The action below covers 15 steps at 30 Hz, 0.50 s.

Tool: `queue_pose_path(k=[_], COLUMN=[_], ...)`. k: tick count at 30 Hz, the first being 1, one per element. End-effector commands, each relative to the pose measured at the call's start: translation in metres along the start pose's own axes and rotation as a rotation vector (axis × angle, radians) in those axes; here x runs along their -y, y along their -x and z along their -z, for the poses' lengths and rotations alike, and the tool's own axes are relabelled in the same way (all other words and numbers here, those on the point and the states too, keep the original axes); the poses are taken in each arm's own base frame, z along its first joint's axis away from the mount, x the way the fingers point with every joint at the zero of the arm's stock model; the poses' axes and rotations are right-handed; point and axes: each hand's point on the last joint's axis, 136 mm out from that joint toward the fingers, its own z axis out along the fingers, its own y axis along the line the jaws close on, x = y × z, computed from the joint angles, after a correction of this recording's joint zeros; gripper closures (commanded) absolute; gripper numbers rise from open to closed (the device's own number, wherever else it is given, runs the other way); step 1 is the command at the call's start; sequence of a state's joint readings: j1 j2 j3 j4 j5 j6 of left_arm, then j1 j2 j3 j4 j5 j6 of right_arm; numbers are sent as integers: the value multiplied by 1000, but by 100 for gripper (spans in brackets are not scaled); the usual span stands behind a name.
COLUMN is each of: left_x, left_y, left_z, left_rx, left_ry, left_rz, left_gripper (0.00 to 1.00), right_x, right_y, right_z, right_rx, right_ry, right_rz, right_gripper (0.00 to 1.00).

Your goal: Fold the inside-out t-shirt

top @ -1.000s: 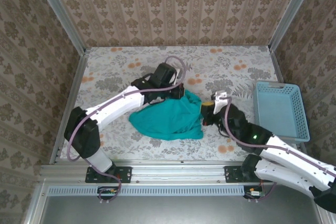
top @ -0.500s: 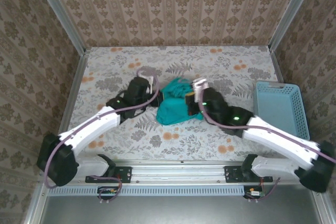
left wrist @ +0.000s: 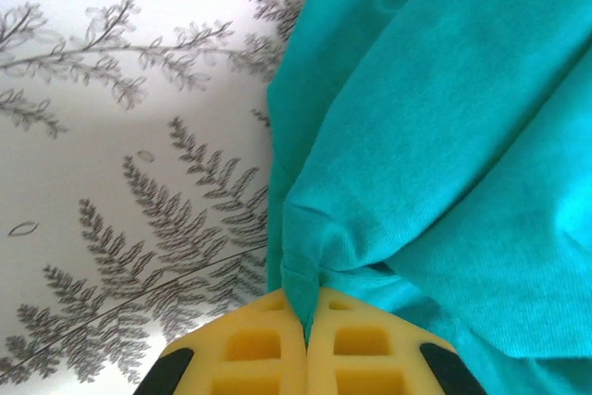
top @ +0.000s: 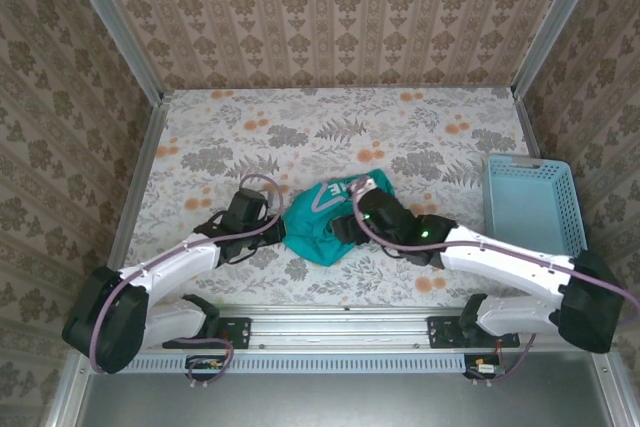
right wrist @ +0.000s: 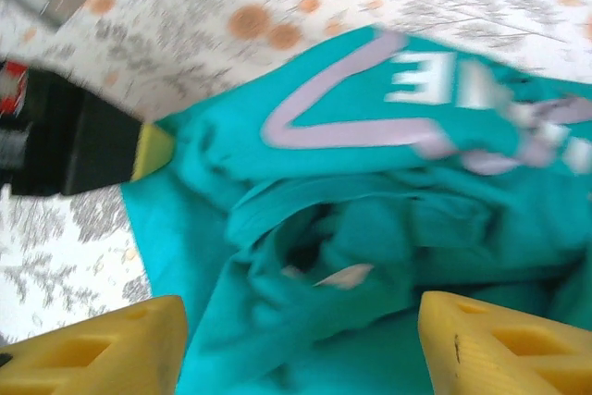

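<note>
- Left gripper [left wrist: 305, 314]: its yellow fingers [left wrist: 245, 351] are pressed together, pinching a fold at the shirt's edge.
- Right gripper [right wrist: 296, 335]: its fingers [right wrist: 102, 349] stand wide apart and hold nothing. The cloth lies between and beyond them.
- Shirt [top: 322, 227]: teal and bunched in a loose heap on the table [top: 300, 117], near the front middle. The left gripper is at its left edge and the right gripper is above its middle and right part.
- Print [right wrist: 342, 117]: a pale lilac V with whitish letters faces up on the top fold. It is too blurred to read.
- A small pale patch [right wrist: 340, 275] sits in the creases below the print. I cannot tell what it is.
- Basket [top: 535, 212]: light blue, at the table's right side, well apart from the shirt.
</note>
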State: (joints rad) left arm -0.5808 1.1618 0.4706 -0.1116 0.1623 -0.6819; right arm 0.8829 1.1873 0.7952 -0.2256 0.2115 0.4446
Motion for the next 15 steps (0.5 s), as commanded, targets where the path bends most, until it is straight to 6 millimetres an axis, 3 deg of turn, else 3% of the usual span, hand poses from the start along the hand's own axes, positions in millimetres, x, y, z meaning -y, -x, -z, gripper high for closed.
queue_pose_path(k=[1,11,15], left_x=[2,-1,-20], left_y=[3,7,9], left_z=[1,3,11], left_rx=[23,29,51], left_ry=[-26,-7,54], left_rz=[17,19,52], left_gripper=[100,100,100], right_x=[40,109,143], right_y=[-13,-41,-55], right_z=[-10,-51,-43], right_rx=[-53,-236,-258], right_ry=[-91,-427,-540], right_rz=[-133,-198,-222], right_gripper=[33,42,75])
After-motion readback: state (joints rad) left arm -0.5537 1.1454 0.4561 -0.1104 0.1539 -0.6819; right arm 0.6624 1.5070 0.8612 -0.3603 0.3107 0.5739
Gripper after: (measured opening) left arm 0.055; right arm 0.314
